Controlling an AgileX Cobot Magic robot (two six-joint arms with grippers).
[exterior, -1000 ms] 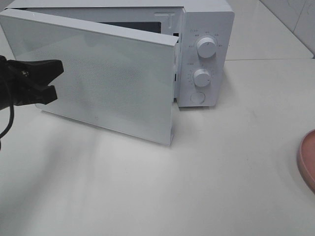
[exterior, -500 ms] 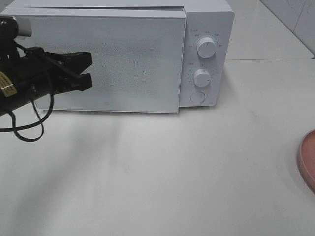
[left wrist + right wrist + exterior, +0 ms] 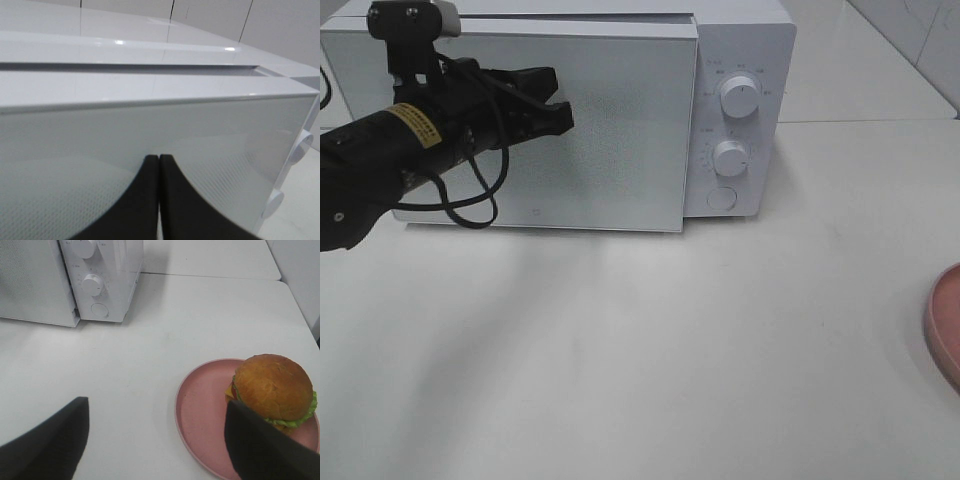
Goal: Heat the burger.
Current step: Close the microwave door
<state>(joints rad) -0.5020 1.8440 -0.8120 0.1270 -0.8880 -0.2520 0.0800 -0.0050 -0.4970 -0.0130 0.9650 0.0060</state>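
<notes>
The burger [image 3: 272,390], a golden-brown bun with lettuce and cheese, sits on a round pink plate [image 3: 205,415] in the right wrist view; in the high view only the plate's edge [image 3: 945,325] shows at far right. My right gripper [image 3: 155,410] is open and empty, hovering above the table on the microwave side of the plate. The white microwave [image 3: 740,60] stands at the back with its door [image 3: 620,130] slightly ajar. My left gripper [image 3: 560,102] is shut and empty, its tips [image 3: 158,159] against the door's front.
Two white knobs [image 3: 737,97] and a round button [image 3: 720,198] are on the microwave's right panel. The white table [image 3: 670,350] stretches between the microwave and the plate. A black cable [image 3: 470,205] hangs from the left arm.
The microwave door has swung from half open to nearly shut. My left gripper has moved right across the door's front and up a little.
</notes>
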